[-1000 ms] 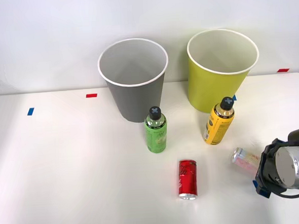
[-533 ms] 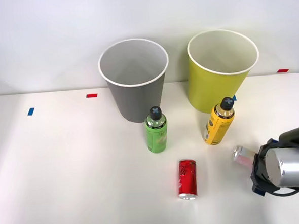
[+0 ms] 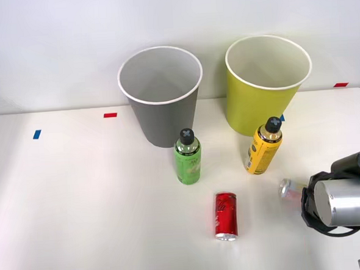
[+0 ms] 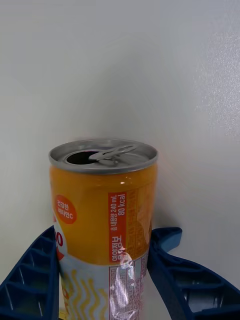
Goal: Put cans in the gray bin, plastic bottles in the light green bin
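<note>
cans are the concern: the pale one with the orange end [image 4: 102, 225] lies on the tabletop [image 3: 80, 208] right between the blue fingers [image 4: 30, 280] of the right end effector [image 4: 105, 285], which flank it on both sides and, as far as i can judge, are closing on it. a round can lying flat may roll or squirt out forward if the fingers close off-centre. the gray bin [image 3: 161, 99] stands well beyond it.
</note>
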